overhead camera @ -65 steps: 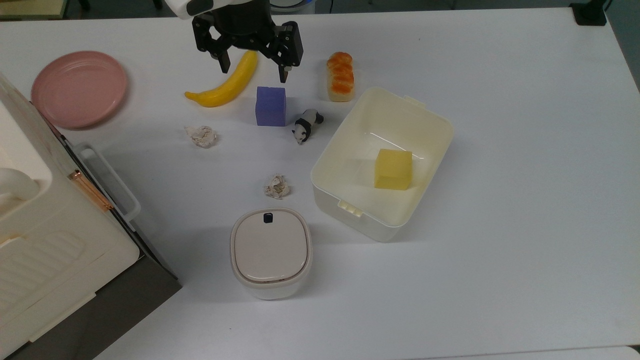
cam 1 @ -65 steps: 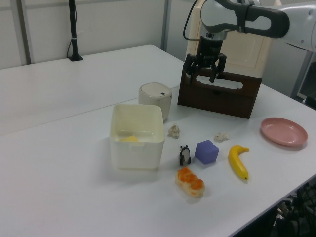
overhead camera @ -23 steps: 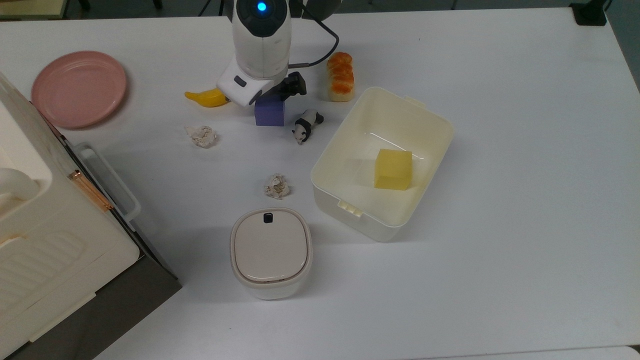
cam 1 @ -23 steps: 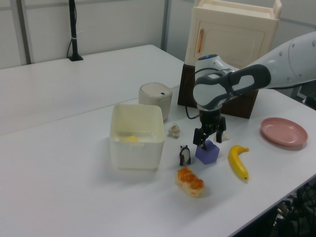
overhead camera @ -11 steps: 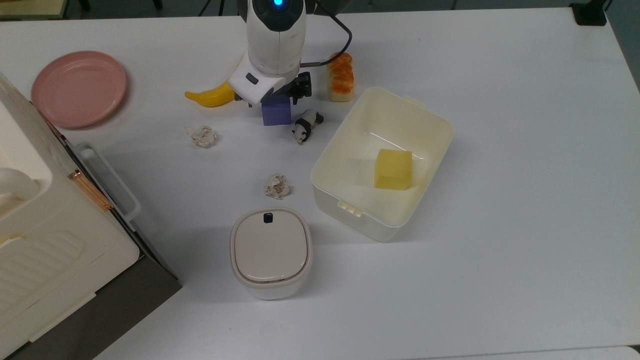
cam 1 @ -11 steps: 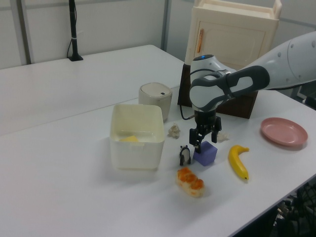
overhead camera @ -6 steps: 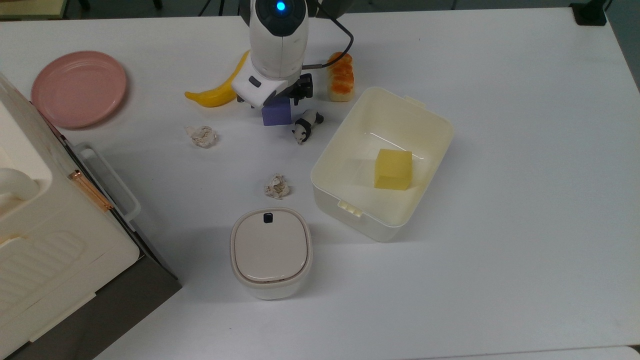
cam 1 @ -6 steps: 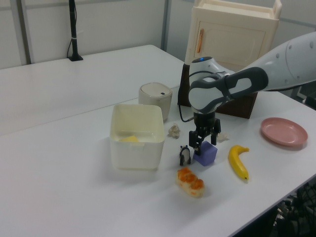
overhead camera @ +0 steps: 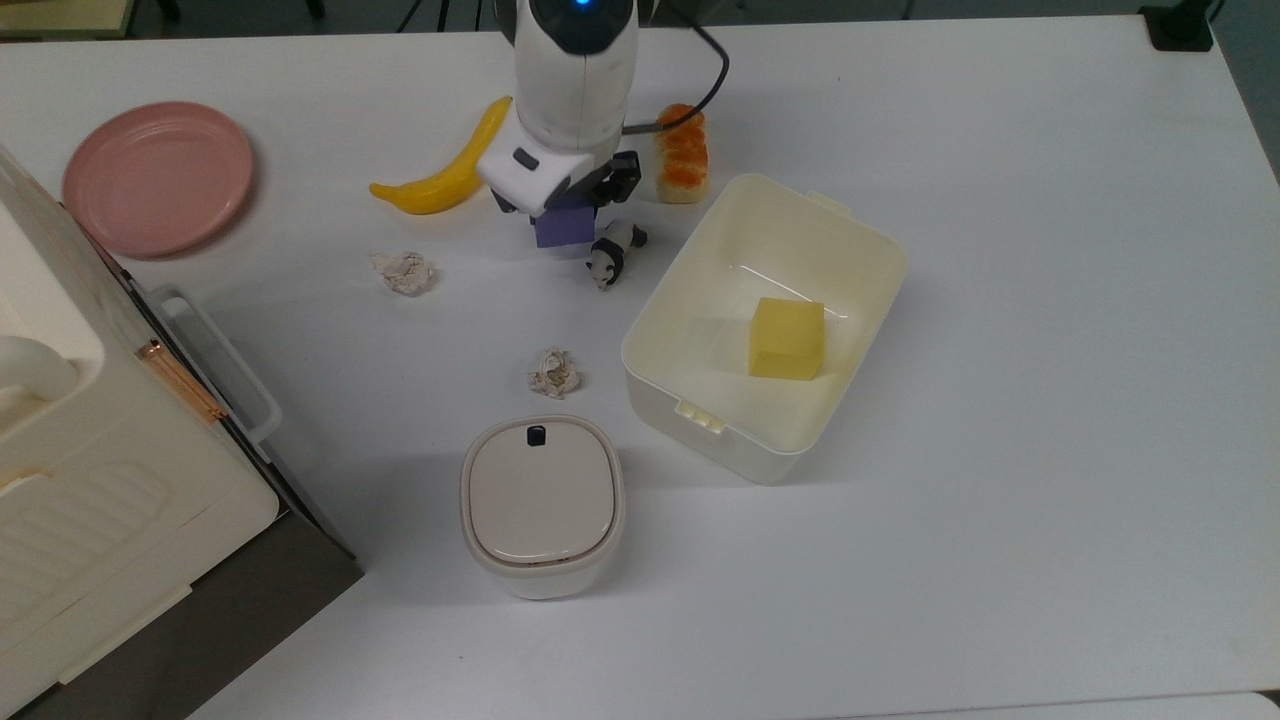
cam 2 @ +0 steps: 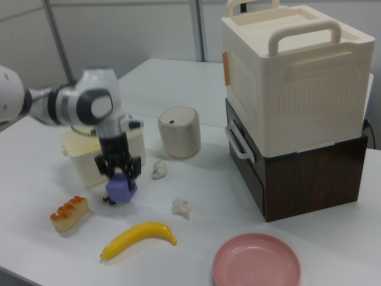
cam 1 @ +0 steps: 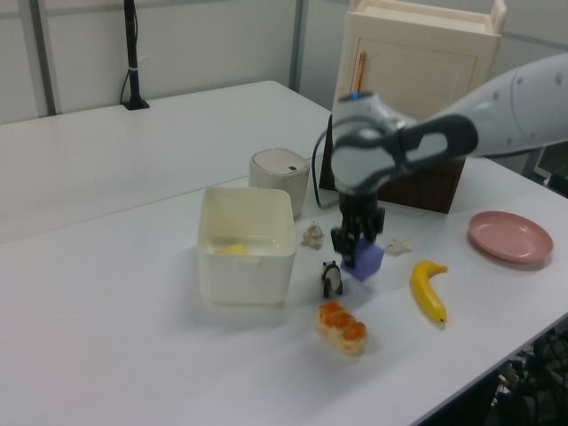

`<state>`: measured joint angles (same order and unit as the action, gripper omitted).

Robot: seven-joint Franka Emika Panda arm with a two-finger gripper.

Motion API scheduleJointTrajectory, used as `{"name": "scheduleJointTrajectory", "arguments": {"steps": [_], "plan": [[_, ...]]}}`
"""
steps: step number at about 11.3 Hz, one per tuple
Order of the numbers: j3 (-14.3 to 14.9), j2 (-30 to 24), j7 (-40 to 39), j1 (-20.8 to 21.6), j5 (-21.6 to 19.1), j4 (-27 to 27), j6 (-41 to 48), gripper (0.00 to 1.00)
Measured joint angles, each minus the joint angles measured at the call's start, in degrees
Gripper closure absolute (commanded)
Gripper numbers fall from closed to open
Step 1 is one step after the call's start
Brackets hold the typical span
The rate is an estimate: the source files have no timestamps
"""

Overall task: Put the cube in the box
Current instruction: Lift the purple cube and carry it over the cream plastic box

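The blue-purple cube (overhead camera: 565,230) hangs just above the table, left of the box in the top view, with my gripper (overhead camera: 566,208) shut on it from above. In the left view the cube (cam 1: 363,260) is clear of the tabletop under the gripper (cam 1: 358,243). In the right view the cube (cam 2: 121,190) sits between the black fingers of the gripper (cam 2: 119,174). The cream-white box (overhead camera: 868,236) stands open at the top view's centre right, with a pale yellow cube (overhead camera: 787,338) inside. The box (cam 1: 246,253) is left of the cube in the left view.
A toy panda (overhead camera: 612,253) lies between cube and box. A banana (overhead camera: 448,177), a bread piece (overhead camera: 680,155), a pink plate (overhead camera: 158,177), two crumpled paper balls (overhead camera: 402,272) (overhead camera: 553,372) and a lidded bin (overhead camera: 542,505) are around. A cream cabinet (overhead camera: 80,450) fills the top view's left edge.
My gripper came down over the cube, shut on it and has lifted it off the table, shifting it slightly toward the box.
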<state>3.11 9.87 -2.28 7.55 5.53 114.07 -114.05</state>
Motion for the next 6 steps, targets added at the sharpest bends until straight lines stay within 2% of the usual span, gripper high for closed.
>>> {"name": "scheduleJointTrajectory", "arguments": {"steps": [2,4,6], "plan": [[0.1,-1.3,-1.7,0.0,-6.3,-9.9,7.3,0.99],[0.0,-1.9,-0.3,0.4,-11.8,-18.0,8.9,0.96],[-0.1,-1.1,6.7,3.6,-13.5,-20.4,0.7,0.94]]}}
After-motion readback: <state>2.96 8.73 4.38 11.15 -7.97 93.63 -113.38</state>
